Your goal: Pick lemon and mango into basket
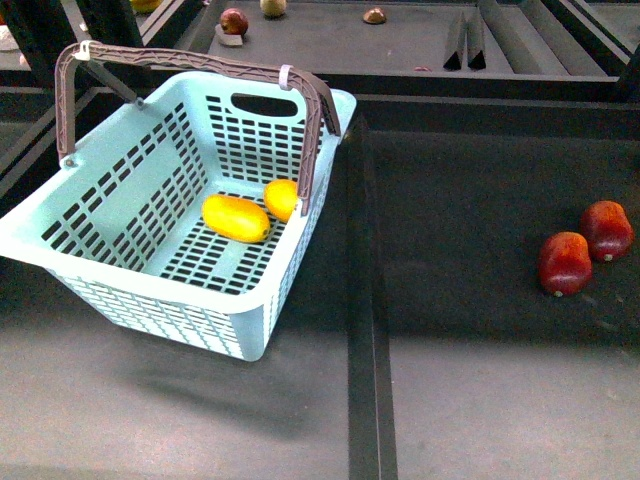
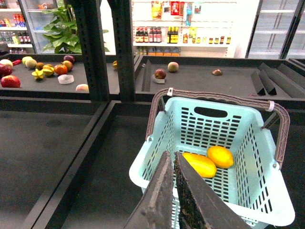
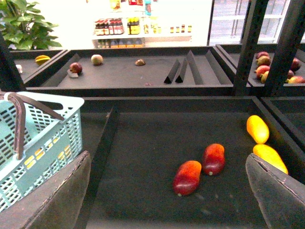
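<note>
Sitting left of centre in the front view, the basket (image 1: 120, 215) holds the mango (image 1: 236, 218) and lemon (image 1: 282, 199), touching. Left gripper (image 2: 174, 160) fingers pressed together, empty; right gripper (image 3: 167, 181) fingers wide apart. Shelf bottle labels unreadable.

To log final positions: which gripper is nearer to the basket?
Left. The left gripper hangs shut short of the basket; the right gripper, open, is off beside it.
</note>
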